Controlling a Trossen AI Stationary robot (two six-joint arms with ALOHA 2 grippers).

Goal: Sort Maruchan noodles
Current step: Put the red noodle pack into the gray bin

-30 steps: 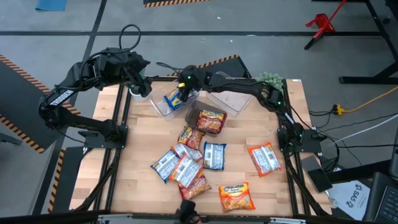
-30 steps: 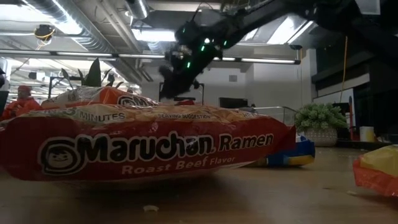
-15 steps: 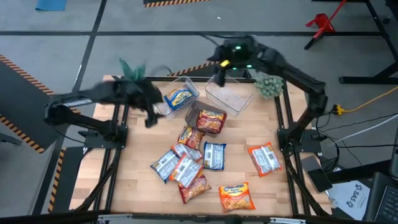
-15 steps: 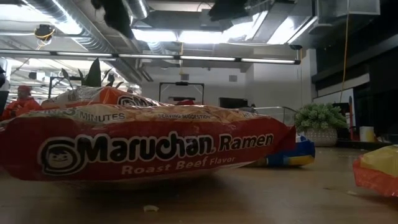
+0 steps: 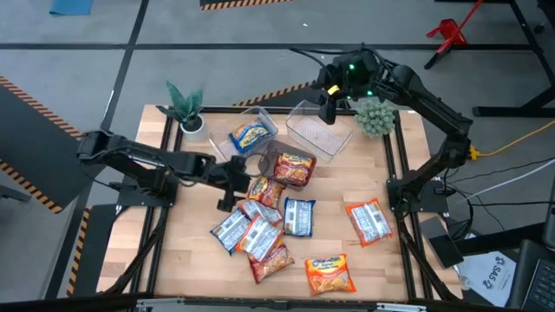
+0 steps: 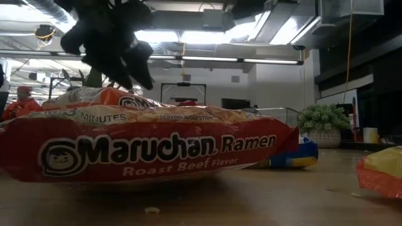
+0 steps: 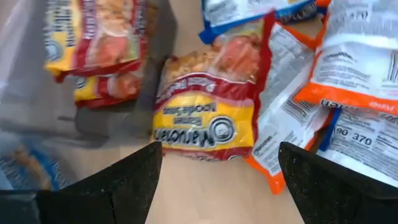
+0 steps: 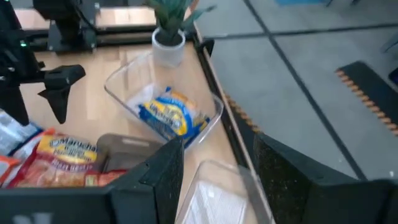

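Left gripper (image 5: pixel 232 184): hovers low over the near edge of the packet pile, fingers (image 7: pixel 112 186) spread wide, nothing between them.
Target (judged): red-and-yellow packet (image 7: pixel 208 118) lying flat on the worktop (image 5: pixel 199 260), straight ahead of the fingers in the left wrist view; an orange packet (image 7: pixel 273 162) touches its right side.
Right gripper (image 5: pixel 328 106): raised above the empty clear bin (image 5: pixel 319 134) at the back, fingers part-way apart, holding nothing visible.
Sorted so far: blue-yellow packet (image 5: pixel 250 136) in the clear bin (image 8: pixel 118 87) by the potted plant (image 5: pixel 186 104); red packets (image 5: pixel 295 167) in the grey bin (image 5: pixel 269 158).
Remaining noodles: loose cluster mid-worktop, plus single orange packets (image 5: pixel 368 219) toward the right arm's side and (image 5: pixel 329 274) at the front edge.
Step in hand (judged): left arm reaching for its next pick.
Technique: centre fingers across the packet's short span, descend until the tips graze the wood, close on wrapper only.
Risk: crinkly film may slip; a neighbouring packet may lift too.
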